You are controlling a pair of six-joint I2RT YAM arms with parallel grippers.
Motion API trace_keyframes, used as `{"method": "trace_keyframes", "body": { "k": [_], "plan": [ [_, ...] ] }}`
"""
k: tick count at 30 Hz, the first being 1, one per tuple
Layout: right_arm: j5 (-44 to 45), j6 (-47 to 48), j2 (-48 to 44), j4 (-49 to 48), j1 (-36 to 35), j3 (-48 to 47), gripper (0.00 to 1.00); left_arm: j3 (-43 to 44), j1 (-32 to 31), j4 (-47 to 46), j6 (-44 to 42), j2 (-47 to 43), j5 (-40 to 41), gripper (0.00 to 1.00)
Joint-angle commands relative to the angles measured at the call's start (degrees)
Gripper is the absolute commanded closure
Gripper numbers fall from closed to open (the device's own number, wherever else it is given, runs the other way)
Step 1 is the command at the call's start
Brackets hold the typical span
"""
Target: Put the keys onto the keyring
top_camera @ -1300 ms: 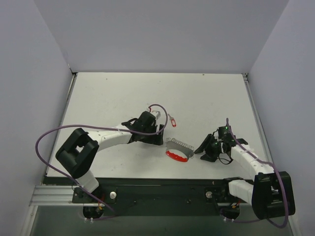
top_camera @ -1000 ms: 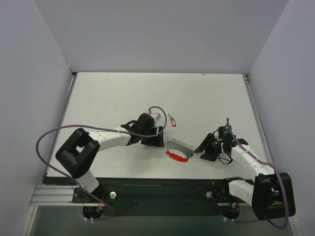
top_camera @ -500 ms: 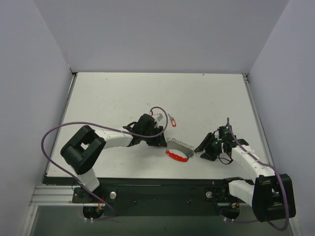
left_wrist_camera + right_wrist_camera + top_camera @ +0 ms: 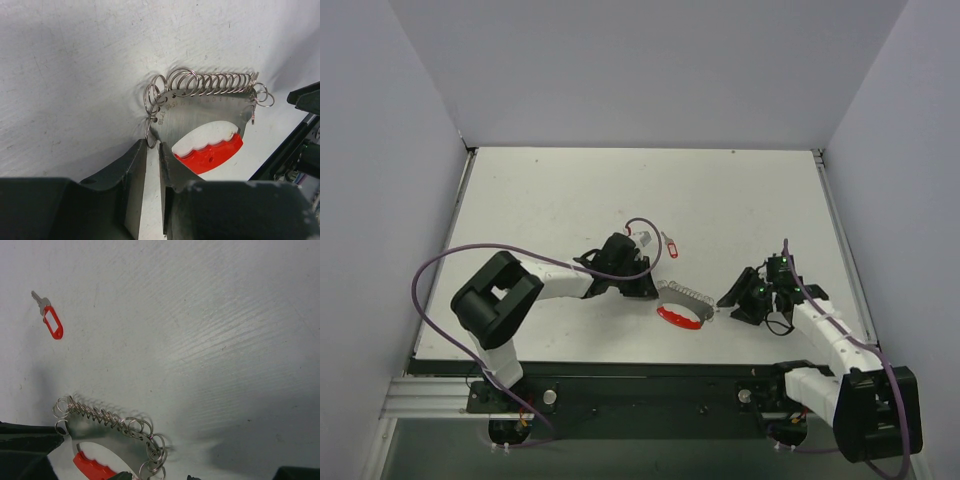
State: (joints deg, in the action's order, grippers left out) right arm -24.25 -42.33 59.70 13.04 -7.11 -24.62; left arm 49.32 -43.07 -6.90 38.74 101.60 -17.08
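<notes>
Change: the left gripper (image 4: 648, 288) had moved in on the keyring's (image 4: 205, 125) left end, its jaws drawn from wide down to a narrow slit.
Left grip: fingertips sat at the small rings on the rim — could not tell whether they pinched it.
Right gripper (image 4: 728, 298): jaws apart, one finger close to the keyring's other end.
Key (image 4: 669, 244): loose on the table (image 4: 570, 190), beyond the keyring and apart from it.
Meaning: probably bracing the ring — key not yet threaded.
Containers: none in view.

The keyring (image 4: 200, 112) is a dull brushed-metal plate (smooth, with faint engraved marks) strung with shiny wire rings around a glossy red plastic arc, the key (image 4: 51, 322) bright metal with a glossy red plastic head, the desk (image 4: 210, 340) matt, faintly streaked white
</notes>
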Motion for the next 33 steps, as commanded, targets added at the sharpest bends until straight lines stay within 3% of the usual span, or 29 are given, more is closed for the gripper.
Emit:
{"method": "trace_keyframes", "body": {
  "k": [1,5,6,7,21,29,33],
  "plan": [
    [2.19,1.63,-2.92,3.04,-0.44,-2.54,0.53,1.04,0.18,-3.82,0.37,1.05,1.52,0.75],
    [2.63,2.42,-4.24,4.45,-0.71,-3.24,0.53,1.83,0.27,-4.7,0.46,2.28,1.0,0.85],
    [2.72,2.77,-4.68,4.71,-0.62,-3.67,0.53,1.92,0.18,-5.23,0.46,2.28,0.74,0.96],
    [2.8,3.04,-5.03,4.89,-0.71,-3.85,0.53,1.75,0.18,-5.41,0.46,2.11,0.73,1.0],
    [0.79,6.73,-9.6,5.77,-1.24,-7.28,0.44,-2.82,0.18,-8.13,-3.23,-9.75,4.16,1.0],
    [-3.17,10.86,-15.13,2.62,-2.99,-11.5,0.17,-4.85,-0.08,-7.87,-8.24,-26.34,3.81,1.0],
    [-5.81,11.57,-18.13,-1.69,-3.61,-12.73,0.12,-5.46,-0.17,-7.61,-11.93,-33.3,2.5,1.0]
  ]
}}
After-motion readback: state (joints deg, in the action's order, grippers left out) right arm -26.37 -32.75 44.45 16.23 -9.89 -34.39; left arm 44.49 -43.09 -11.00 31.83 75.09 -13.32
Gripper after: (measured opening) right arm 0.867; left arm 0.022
